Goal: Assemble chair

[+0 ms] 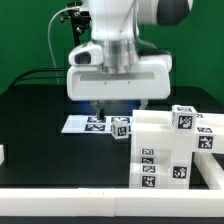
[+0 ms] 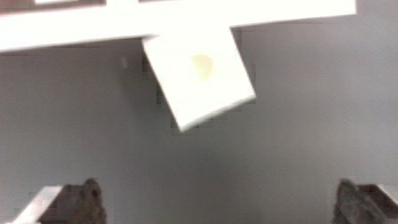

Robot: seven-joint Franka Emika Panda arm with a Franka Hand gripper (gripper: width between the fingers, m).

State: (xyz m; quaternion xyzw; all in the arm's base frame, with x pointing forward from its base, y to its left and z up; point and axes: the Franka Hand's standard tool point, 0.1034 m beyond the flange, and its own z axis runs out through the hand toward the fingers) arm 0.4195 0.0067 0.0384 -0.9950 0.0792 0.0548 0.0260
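Observation:
In the exterior view several matte white chair pieces with black-and-white tags lie at the right: a tagged block (image 1: pixel 161 165), long bars (image 1: pixel 195 125) and a small tagged cube (image 1: pixel 121 127). My gripper (image 1: pixel 113 102) hangs above the table behind them, its fingertips showing below the hand. In the wrist view the two dark fingers (image 2: pixel 71 203) stand wide apart and empty over the dark table. A white slab piece (image 2: pixel 199 75) lies ahead of the gripper (image 2: pixel 217 205), joined to a long white bar (image 2: pixel 160 22).
The marker board (image 1: pixel 88 123) lies flat on the black table under the arm. A white rail (image 1: pixel 70 203) runs along the table's front edge. A small white piece (image 1: pixel 3 155) sits at the exterior view's left edge. A green backdrop stands behind.

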